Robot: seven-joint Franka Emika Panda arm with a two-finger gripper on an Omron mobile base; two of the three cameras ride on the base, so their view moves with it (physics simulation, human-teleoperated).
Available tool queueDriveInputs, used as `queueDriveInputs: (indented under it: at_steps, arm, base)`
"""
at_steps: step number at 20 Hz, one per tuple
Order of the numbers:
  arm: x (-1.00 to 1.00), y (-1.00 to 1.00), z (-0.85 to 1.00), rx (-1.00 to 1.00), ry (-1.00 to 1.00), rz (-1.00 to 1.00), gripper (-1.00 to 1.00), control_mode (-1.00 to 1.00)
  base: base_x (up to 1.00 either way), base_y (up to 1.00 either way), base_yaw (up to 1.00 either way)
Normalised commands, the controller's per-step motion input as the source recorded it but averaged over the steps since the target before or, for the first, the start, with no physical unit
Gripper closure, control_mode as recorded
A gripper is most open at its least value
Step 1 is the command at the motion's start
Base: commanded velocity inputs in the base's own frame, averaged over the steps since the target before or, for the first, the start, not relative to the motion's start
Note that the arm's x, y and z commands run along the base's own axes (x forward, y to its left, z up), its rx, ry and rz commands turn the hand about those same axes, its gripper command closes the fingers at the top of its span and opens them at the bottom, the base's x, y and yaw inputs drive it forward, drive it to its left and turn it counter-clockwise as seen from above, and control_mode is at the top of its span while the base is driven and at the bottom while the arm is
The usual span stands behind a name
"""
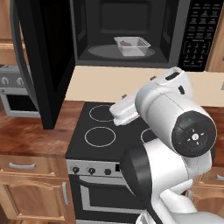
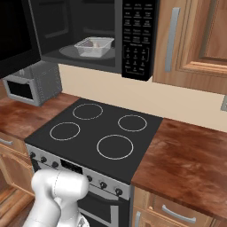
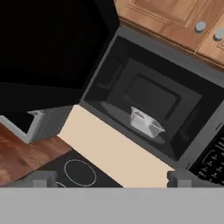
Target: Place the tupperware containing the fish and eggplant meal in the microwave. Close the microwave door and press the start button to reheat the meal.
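Your tupperware [image 1: 132, 45] already sits on the turntable inside the microwave [image 2: 133, 40], and the gripper [image 3: 109, 178] is spread and empty. Next is the microwave door [image 1: 41, 61]: rigid and hinged, probably light, so push its free outer edge.

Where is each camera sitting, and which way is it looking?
Left base view: behind the arm's left, looking forward over the stove at the open microwave; the white arm rises at lower right.
Right base view: behind the arm's right, looking forward and down at the stove, microwave and keypad; a bit of white arm sits at lower left.
Hand view: on the hand, tilted, looking into the microwave; the open gripper has its fingers at the bottom.
All three share the tupperware on the turntable.
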Motion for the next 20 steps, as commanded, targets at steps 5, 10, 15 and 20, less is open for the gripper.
queueDriveInputs:
  at_steps: [5, 10, 15, 20]
  arm:
    - [-0.61, 0.75, 0.27, -0.30, 0.00, 0.06, -1.00, -1.00]
    - [-0.20, 0.89, 0.03, -0.36, -0.02, 0.02, -1.00, -1.00]
    - [0.00, 0.82, -0.14, -0.37, -0.08, 0.00, -1.00, -1.00]
    - [0.00, 0.77, -0.25, -0.37, -0.07, 0.00, -1.00, -1.00]
  base:
    - [0.00, 0.00, 0.00]
    - [0.00, 0.00, 0.00]
    - [0.00, 0.00, 0.00]
    - [0.00, 0.00, 0.00]
